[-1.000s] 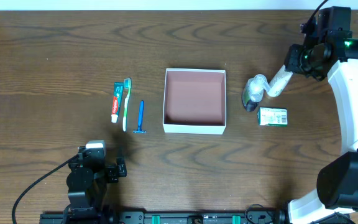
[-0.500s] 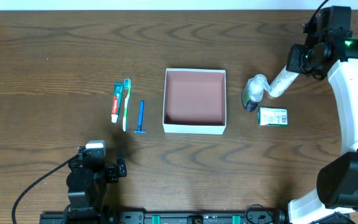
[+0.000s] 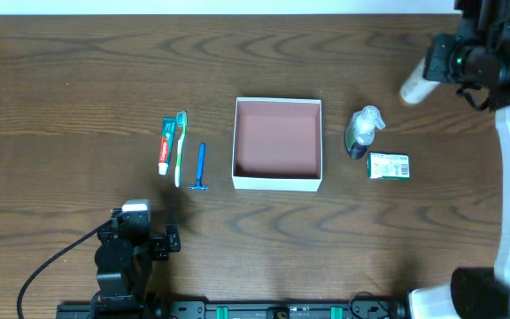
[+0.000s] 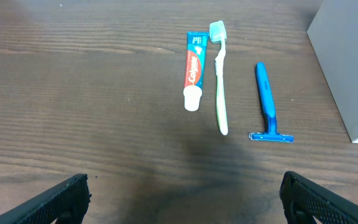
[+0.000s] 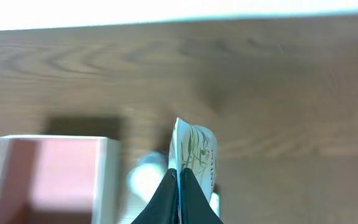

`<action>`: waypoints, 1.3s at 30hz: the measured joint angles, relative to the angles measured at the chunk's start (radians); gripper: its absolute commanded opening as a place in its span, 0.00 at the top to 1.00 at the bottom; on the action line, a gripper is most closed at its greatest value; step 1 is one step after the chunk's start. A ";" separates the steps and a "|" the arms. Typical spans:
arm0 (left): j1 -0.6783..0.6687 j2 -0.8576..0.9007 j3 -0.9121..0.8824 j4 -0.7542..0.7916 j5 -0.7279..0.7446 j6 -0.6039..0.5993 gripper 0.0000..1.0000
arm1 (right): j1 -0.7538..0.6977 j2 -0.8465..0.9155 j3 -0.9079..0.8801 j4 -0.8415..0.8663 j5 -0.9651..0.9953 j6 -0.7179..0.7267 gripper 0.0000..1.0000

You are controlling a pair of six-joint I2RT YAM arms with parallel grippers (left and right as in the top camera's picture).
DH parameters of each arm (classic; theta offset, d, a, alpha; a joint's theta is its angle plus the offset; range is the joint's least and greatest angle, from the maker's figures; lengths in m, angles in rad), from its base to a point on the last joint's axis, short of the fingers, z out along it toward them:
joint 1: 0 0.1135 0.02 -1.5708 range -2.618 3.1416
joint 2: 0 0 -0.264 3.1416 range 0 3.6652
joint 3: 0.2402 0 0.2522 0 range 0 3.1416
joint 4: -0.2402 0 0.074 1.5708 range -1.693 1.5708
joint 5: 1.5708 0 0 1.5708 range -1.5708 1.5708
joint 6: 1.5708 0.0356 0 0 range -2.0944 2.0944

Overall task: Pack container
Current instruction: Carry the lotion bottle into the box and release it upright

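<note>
The container (image 3: 277, 183), a square white-walled box with a pink-brown inside, stands open at the table's middle; its wall shows in the right wrist view (image 5: 111, 180). My right gripper (image 3: 430, 73) is shut on the flat end of a white tube with a green plant print (image 3: 413, 89), held above the table back right of the container. In the right wrist view the jaws (image 5: 179, 182) pinch the tube (image 5: 196, 148). My left gripper (image 4: 185, 202) is open and empty, near the front left (image 3: 135, 241).
Toothpaste (image 3: 163, 147), a green toothbrush (image 3: 181, 146) and a blue razor (image 3: 201, 167) lie left of the container; they also show in the left wrist view. A clear pump bottle (image 3: 361, 131) and a green-and-white packet (image 3: 388, 166) sit right of it.
My right gripper has lifted the white tube away from the pump bottle, up and toward the back right. The left arm has not moved.
</note>
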 measured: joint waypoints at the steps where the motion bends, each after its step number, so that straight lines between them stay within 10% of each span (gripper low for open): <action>1: 0.000 0.000 0.000 0.000 0.000 0.000 0.02 | 0.035 -0.010 0.023 -0.006 0.000 -0.001 0.99; 14: 0.000 0.000 0.000 0.000 0.000 0.000 0.02 | 0.359 -0.007 0.107 -0.058 -0.026 0.024 0.99; 39: 0.000 0.000 0.000 0.000 0.000 0.000 0.02 | 0.432 0.372 0.107 -0.064 0.078 0.093 0.99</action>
